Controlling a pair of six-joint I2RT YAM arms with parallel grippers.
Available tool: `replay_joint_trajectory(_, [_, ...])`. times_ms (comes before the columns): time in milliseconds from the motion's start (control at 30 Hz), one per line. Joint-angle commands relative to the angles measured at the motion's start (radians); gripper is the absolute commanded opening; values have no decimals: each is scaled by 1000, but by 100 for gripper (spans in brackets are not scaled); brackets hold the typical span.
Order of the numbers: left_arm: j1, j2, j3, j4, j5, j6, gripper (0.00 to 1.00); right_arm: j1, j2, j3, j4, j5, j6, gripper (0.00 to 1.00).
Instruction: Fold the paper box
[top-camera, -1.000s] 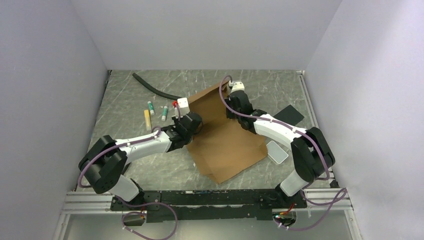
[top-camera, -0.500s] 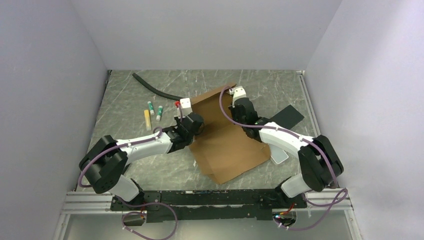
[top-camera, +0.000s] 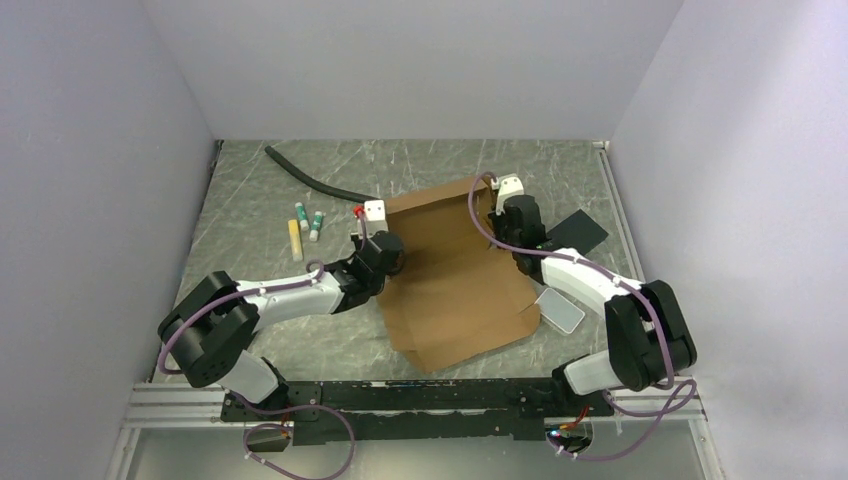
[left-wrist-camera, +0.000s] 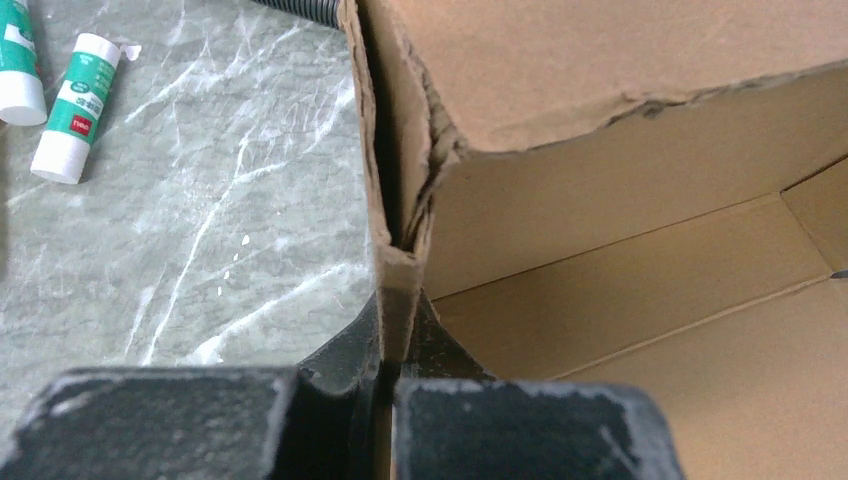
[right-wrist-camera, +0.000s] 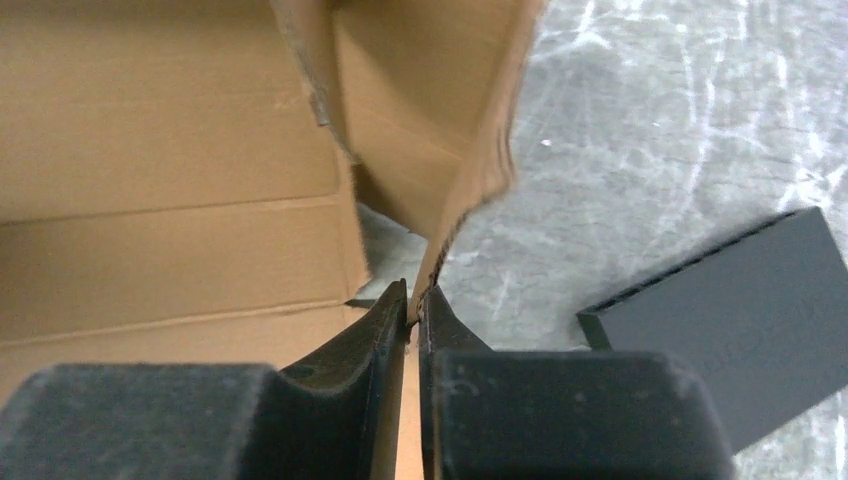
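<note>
The paper box (top-camera: 450, 280) is a brown corrugated cardboard sheet lying in the middle of the table, its far end raised into walls. My left gripper (top-camera: 385, 243) is shut on the box's left side wall; the left wrist view shows the folded wall (left-wrist-camera: 398, 200) pinched between the jaws (left-wrist-camera: 398, 330). My right gripper (top-camera: 508, 213) is shut on the box's right side wall; the right wrist view shows that thin wall (right-wrist-camera: 480, 170) clamped between the jaws (right-wrist-camera: 412, 305). The box floor (right-wrist-camera: 170, 240) lies to the left of it.
A black flat pad (top-camera: 578, 232) lies right of the box, also in the right wrist view (right-wrist-camera: 740, 310). A translucent grey lid (top-camera: 560, 308) sits by the box's right corner. Glue sticks (top-camera: 312, 222) and a yellow stick (top-camera: 294, 240) lie left. A black hose (top-camera: 305, 174) curves at the back.
The right gripper has moved right with its box wall held, the left one hardly at all. The box has shifted and spread rightward, and the grey lid is uncovered again beside its corner.
</note>
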Motion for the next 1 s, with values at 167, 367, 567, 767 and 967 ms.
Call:
replay_joint_trajectory(167, [-15, -25, -10, 153, 57, 135, 0, -13, -64, -22, -32, -374, -115, 24])
replay_joint_trajectory(367, [-15, -24, -16, 193, 26, 189, 0, -127, -130, 5, -168, -665, -272, 48])
replay_joint_trajectory(567, [-16, -10, -18, 229, 12, 223, 0, -244, -189, 44, -278, -950, -359, 70])
replay_joint_trajectory(767, [-16, -10, -25, 241, -1, 228, 0, -371, -312, 43, -337, -1125, -406, 77])
replay_joint_trajectory(967, [-16, -12, -28, 240, -5, 226, 0, -489, -355, 30, -328, -1150, -399, 81])
